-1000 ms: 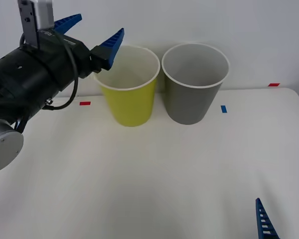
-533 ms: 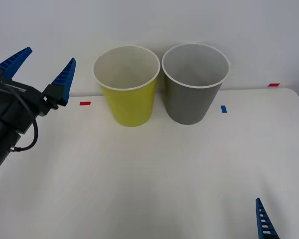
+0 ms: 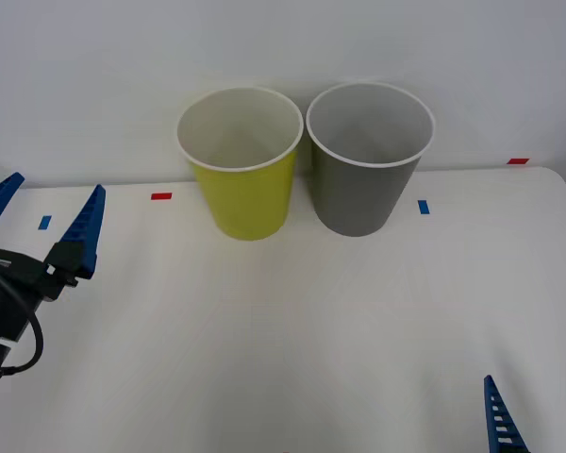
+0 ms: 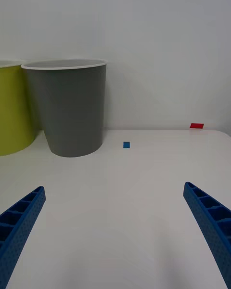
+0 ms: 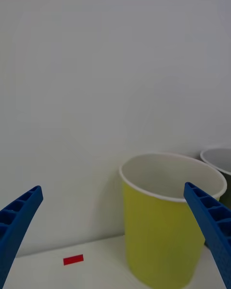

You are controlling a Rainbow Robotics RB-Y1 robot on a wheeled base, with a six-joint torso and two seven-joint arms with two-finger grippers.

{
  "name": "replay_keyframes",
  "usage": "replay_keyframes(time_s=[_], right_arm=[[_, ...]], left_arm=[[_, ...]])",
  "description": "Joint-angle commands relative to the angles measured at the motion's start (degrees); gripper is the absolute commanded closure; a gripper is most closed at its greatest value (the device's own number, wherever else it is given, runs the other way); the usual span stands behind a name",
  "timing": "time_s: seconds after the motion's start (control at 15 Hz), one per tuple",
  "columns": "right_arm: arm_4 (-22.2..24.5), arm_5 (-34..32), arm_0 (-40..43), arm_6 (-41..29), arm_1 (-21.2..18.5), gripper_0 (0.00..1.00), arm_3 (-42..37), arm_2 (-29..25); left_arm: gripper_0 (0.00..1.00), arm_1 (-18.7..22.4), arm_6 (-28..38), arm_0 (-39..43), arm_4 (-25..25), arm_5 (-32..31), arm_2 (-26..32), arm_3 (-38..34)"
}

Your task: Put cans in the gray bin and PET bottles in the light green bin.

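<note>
Bins stand side by side at the back of the white worktop (image 3: 292, 330), the light green bin (image 3: 241, 165) just left of the gray bin (image 3: 368, 160). High above the worktop at the left edge the left pincer (image 3: 40, 222) hangs wide apart and empty, while the right pincer (image 4: 115, 231), near the front right corner, is spread wide too, holding nothing.
</note>
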Motion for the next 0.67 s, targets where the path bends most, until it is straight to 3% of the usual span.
replay_keyframes(time_s=[0.07,0.27,0.67], right_arm=[[0.0,0.0,0.0,0.0,0.0,0.00,0.0,0.0],[0.0,0.0,0.0,0.0,0.0,0.00,0.0,0.0],[0.0,0.0,0.0,0.0,0.0,0.00,0.0,0.0]], left_arm=[[0.00,-1.1,-0.3,6.7,-0.9,-4.8,-1.8,0.0],[0.00,-2.0,-1.0,13.0,-2.2,-9.3,-3.9,0.0],[0.00,-6.4,-1.6,25.9,-10.6,-18.0,-6.8,0.1]])
